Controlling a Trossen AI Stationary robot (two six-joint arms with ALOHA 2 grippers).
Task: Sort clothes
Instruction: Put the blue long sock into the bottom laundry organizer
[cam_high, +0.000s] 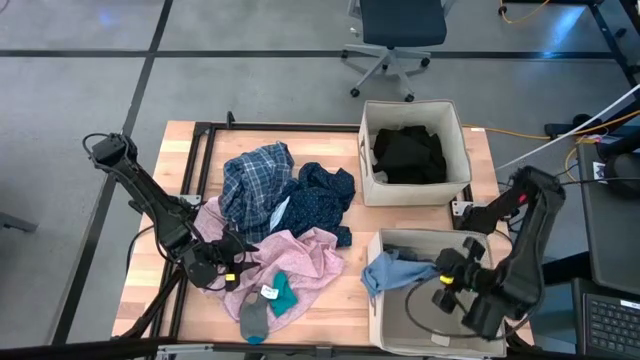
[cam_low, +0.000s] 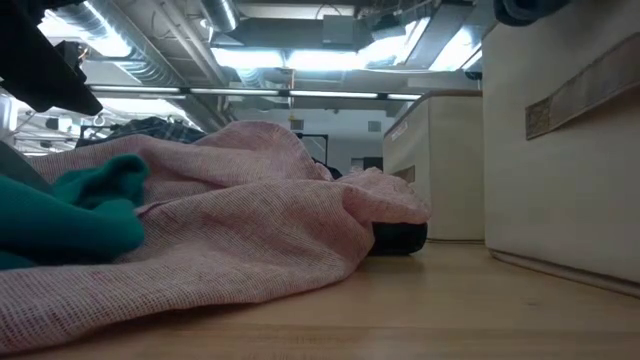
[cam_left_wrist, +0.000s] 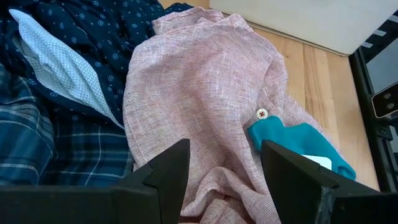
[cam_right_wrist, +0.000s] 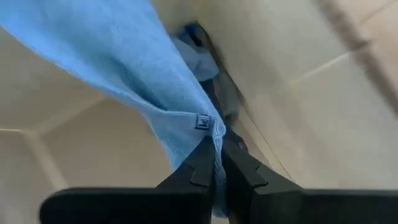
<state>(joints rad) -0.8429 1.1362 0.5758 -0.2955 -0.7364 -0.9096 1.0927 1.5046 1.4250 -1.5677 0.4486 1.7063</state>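
Your light blue cloth (cam_high: 392, 271) hangs over the left wall of the near bin (cam_high: 440, 338), pinched in the right gripper (cam_right_wrist: 217, 163), fingers pressed together on it. Left of it the pink shirt (cam_left_wrist: 205, 87) lies on the bench (cam_high: 345, 305), under your left gripper (cam_left_wrist: 221, 168), fingers spread. The plaid shirt (cam_high: 252, 178) and dotted shirt (cam_high: 322, 195) lie farther back.
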